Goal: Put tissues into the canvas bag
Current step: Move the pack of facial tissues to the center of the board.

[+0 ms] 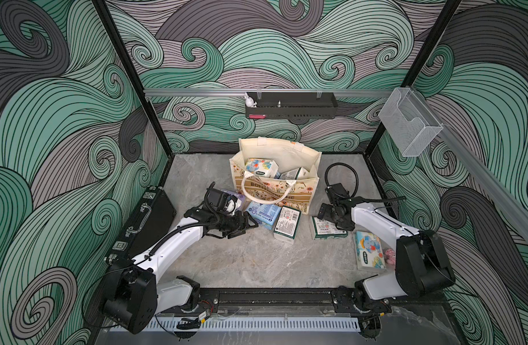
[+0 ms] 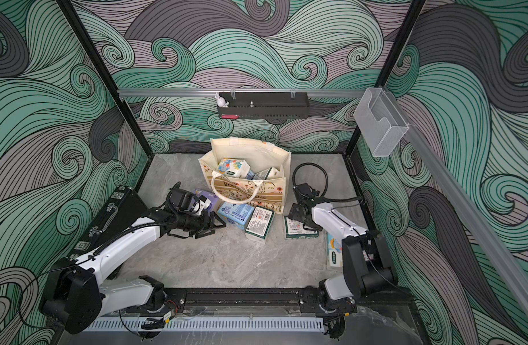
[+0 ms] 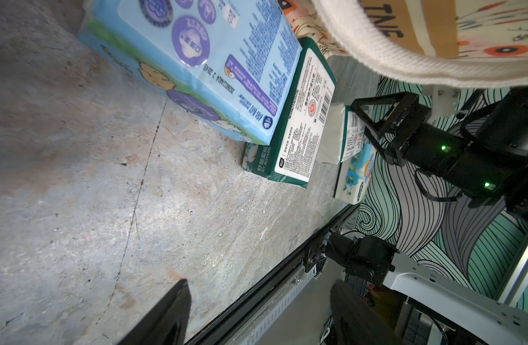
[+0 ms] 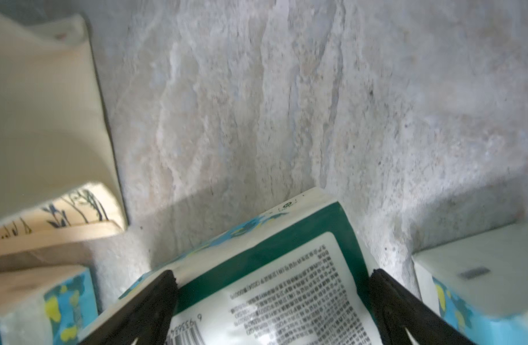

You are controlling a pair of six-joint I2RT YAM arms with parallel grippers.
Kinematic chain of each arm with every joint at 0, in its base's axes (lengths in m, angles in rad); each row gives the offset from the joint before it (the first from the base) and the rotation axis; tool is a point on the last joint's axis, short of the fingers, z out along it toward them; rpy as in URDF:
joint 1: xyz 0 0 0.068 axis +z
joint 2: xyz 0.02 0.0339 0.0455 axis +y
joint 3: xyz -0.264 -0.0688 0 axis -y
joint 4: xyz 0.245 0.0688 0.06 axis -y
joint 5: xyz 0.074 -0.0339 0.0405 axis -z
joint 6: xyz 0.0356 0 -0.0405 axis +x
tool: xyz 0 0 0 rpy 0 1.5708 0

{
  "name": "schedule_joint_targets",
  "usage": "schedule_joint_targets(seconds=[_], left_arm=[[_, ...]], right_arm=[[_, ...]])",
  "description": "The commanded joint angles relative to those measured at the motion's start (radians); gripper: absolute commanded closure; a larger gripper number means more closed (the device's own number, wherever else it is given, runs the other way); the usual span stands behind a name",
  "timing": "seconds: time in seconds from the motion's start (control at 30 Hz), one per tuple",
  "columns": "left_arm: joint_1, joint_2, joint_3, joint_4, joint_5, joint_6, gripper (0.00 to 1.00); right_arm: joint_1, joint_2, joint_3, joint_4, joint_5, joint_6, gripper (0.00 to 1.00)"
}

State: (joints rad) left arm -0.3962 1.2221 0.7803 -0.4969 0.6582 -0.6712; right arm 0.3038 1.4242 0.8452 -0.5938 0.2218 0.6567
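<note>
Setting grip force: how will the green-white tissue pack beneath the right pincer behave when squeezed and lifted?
The green-white pack probably dents: its wrapper looks puffy and wrinkled. Its film shows glare, so it may slip in the right pincer.

— Anything you can read from here?
— "BY BOTARE" on the green-white pack's point(image 3: 295, 119) edge. The canvas bag point(image 1: 298, 188) shows "BON" and ends in "NE". Other print is too small.

Both top views: high at the front edge, angled steeply down at the whole table point(image 1: 256, 263), with near-identical framing. Left wrist: low and close, looks across the table toward the right arm point(image 3: 465, 161). Right wrist: very close, looks down onto the green-white pack point(image 4: 271, 268). Same pack point(image 3: 353, 134) shows in the left wrist and top views.
</note>
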Motion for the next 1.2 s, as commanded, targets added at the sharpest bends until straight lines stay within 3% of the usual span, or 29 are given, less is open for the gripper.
schedule_joint_targets(seconds=[0.0, 0.23, 0.43, 0.6, 0.97, 1.17], left_arm=[[-0.010, -0.012, -0.014, 0.010, 0.026, -0.003, 0.23], [-0.017, -0.063, -0.037, 0.006, 0.025, -0.011, 0.23], [-0.026, -0.112, -0.070, -0.014, 0.022, -0.016, 0.23], [-0.027, -0.184, -0.105, -0.032, 0.011, -0.020, 0.23], [-0.028, -0.244, -0.128, -0.065, 0.003, -0.013, 0.23], [-0.029, -0.230, -0.127, -0.060, 0.003, -0.014, 0.23]], right_arm=[[0.034, -0.081, -0.058, -0.028, -0.036, 0.048, 0.00], [0.139, -0.211, -0.145, -0.092, -0.120, 0.202, 0.00], [0.343, -0.259, -0.164, -0.072, -0.167, 0.422, 0.00], [0.518, -0.189, -0.101, -0.064, -0.146, 0.495, 0.00], [0.813, -0.021, 0.022, -0.067, -0.158, 0.484, 0.00], [0.810, -0.123, 0.111, -0.199, -0.086, 0.301, 0.00]])
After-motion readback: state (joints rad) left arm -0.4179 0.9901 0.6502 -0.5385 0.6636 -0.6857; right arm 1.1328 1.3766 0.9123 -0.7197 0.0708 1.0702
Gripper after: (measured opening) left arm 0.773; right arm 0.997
